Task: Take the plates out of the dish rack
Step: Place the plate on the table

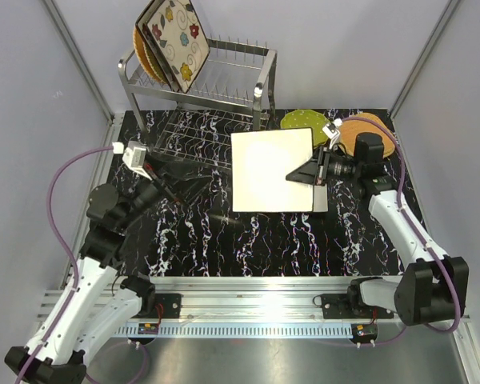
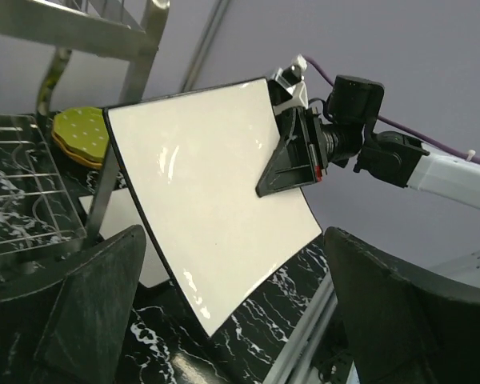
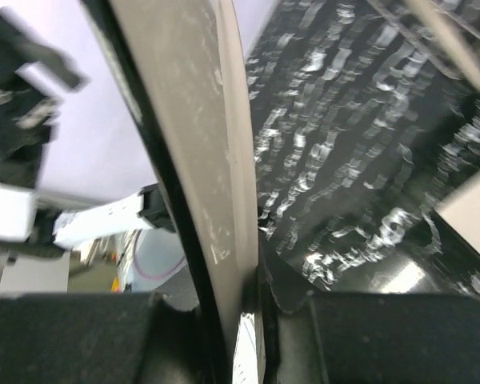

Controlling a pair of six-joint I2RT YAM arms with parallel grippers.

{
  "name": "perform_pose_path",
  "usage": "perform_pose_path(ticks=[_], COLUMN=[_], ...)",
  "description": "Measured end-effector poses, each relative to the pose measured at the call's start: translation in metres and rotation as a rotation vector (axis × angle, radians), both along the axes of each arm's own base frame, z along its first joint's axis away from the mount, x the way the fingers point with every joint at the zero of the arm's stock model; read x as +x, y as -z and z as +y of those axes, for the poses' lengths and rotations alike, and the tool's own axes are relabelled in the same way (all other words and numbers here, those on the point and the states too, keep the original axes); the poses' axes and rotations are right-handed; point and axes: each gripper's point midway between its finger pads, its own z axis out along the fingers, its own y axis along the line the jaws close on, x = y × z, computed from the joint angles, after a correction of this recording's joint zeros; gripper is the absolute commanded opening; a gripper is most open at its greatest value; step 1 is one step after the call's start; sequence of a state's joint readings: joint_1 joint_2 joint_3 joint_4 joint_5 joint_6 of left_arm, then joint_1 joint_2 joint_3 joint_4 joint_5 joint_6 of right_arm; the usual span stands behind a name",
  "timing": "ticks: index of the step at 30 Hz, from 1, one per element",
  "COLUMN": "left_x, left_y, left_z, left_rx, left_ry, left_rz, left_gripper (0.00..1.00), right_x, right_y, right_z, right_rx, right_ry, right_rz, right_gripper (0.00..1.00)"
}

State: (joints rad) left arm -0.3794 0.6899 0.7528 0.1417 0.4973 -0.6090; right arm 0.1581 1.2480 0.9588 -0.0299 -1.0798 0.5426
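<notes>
Black marbled counter (image 1: 224,240) beneath everything, arm bases along its near edge.

Shiny steel-wire dish rack (image 1: 224,76) at the far left of that counter, two tiers, upright prongs on top, grid shelf below. Leaning in the left end of the upper tier: flowered square plates (image 1: 176,40), patterned faces toward the right, with a rack-held wicker plate (image 1: 141,50) just behind them.

Out of the rack, over the middle of the counter and just right of the lower shelf: square cream plate (image 1: 268,168), plain glossy underside toward the overhead camera, dark rim showing. Seen tilted and lifted in the left wrist view; whether its lowest corner touches the counter not clear. Partly hidden under it, a second cream plate (image 1: 322,198) lying flat on the counter.

At the far right, flat on the counter, a loose wicker plate (image 1: 368,128), and touching or overlapping its left side a green dotted plate (image 1: 304,120).

Right end effector (image 1: 294,175) pinching the right edge of the square cream plate, one finger on each face, the plate's rim running straight between them in the right wrist view.

Left end effector (image 1: 174,184) spread wide and gripping nothing, high over the counter left of the held plate and pointing toward it, apart from it.
</notes>
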Motion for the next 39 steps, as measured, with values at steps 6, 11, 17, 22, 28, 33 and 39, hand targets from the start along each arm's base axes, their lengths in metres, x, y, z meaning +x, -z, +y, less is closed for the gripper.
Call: perform_pose_path(ticks=[6, 11, 17, 22, 28, 33, 39], left_x=[0.001, 0.004, 0.002, 0.003, 0.006, 0.007, 0.009], left_y=[-0.012, 0.002, 0.017, 0.021, 0.03, 0.033, 0.033], left_z=[0.024, 0.038, 0.052, 0.058, 0.06, 0.062, 0.065], left_rx=[0.076, 0.13, 0.163, 0.178, 0.198, 0.205, 0.207], left_ry=[-0.142, -0.228, -0.292, -0.324, -0.342, -0.351, -0.372], left_rz=[-0.085, -0.062, -0.041, -0.041, -0.018, -0.012, -0.009], left_gripper=[0.99, 0.99, 0.99, 0.99, 0.99, 0.99, 0.99], right_x=[0.007, 0.009, 0.008, 0.016, 0.023, 0.041, 0.069], right_y=[0.034, 0.057, 0.082, 0.1, 0.105, 0.112, 0.124], right_z=[-0.028, -0.05, -0.072, -0.089, -0.096, -0.099, -0.103], right_rx=[-0.079, -0.135, -0.189, -0.239, -0.268, -0.277, -0.28], right_ry=[0.121, 0.201, 0.234, 0.285, 0.304, 0.303, 0.305], right_rz=[0.116, 0.202, 0.286, 0.334, 0.32, 0.34, 0.38], right_gripper=[0.0, 0.0, 0.0, 0.0, 0.0, 0.0, 0.0])
